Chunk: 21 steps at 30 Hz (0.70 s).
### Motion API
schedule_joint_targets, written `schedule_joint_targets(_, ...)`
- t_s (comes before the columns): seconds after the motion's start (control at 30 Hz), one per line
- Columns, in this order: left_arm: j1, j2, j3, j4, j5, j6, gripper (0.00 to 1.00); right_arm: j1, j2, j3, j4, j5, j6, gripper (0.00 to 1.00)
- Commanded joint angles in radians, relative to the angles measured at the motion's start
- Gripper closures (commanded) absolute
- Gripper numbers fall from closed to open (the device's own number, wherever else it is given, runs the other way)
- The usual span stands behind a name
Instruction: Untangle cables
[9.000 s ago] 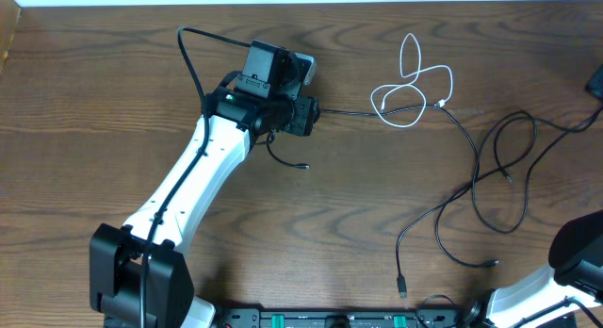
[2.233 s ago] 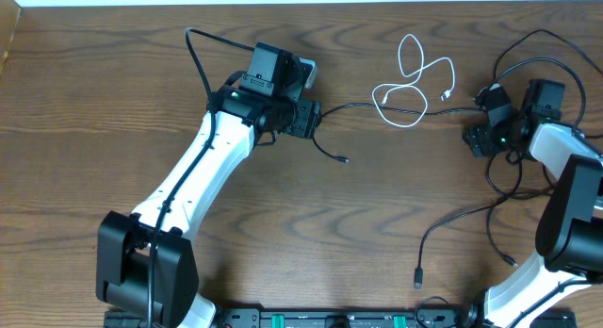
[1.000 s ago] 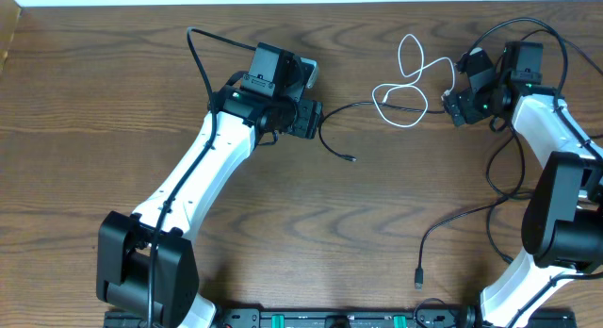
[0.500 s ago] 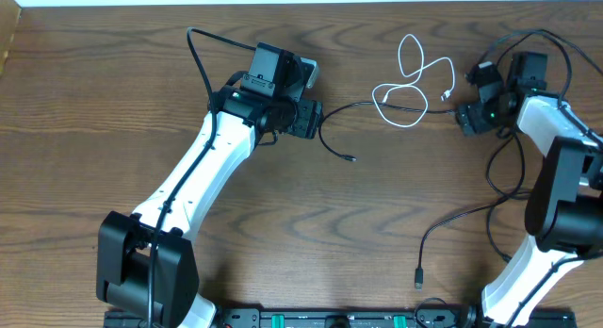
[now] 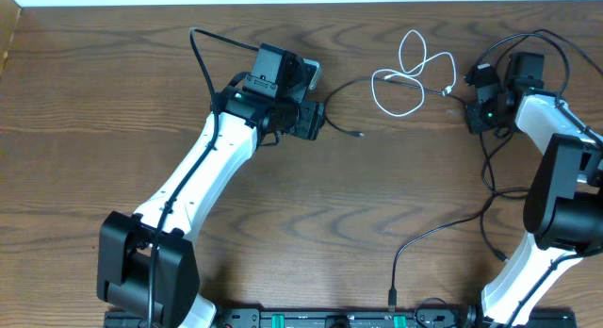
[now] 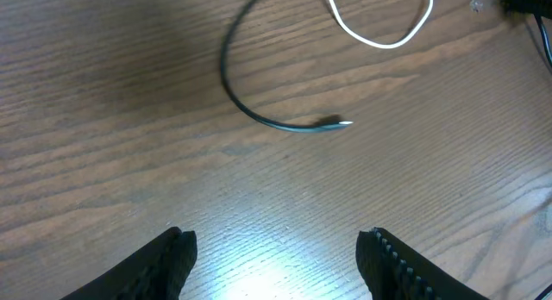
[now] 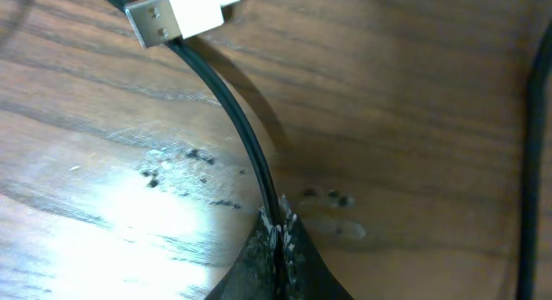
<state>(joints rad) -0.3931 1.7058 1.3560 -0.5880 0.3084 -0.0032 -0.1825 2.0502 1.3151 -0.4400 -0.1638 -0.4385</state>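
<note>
Everywhere, dark brown wood-grain tabletop point(image 5: 85, 130) lies beneath; right gripper point(image 7: 278, 241) pinches a thin black cable point(image 7: 239, 132), left gripper point(image 6: 276, 253) gapes wide, holding nothing.

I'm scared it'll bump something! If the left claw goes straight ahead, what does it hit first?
Probably the loose plug end of the black cable, lying just ahead of the open left claw. The white cable lies farther on. Depth is hard to judge, though.
</note>
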Motion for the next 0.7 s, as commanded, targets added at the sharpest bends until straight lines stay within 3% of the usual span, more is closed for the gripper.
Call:
schedule_joint_targets(0.0, -0.001, 0.007, -0.011, -0.002, -0.005, -0.008, 0.35, 0.032, -0.077, 0.058, -0.026, -0.004, 0.082, 0.99)
schedule_joint_targets(0.37, -0.001, 0.006, -0.011, -0.002, -0.007, 0.003, 0.35, 0.151, -0.397, 0.234, -0.048, -0.011, 0.147, 0.99)
schedule_joint_targets(0.67, -0.001, 0.007, -0.011, -0.003, -0.012, 0.029, 0.35, 0.215, -0.432, 0.460, -0.051, -0.046, 0.209, 0.99)
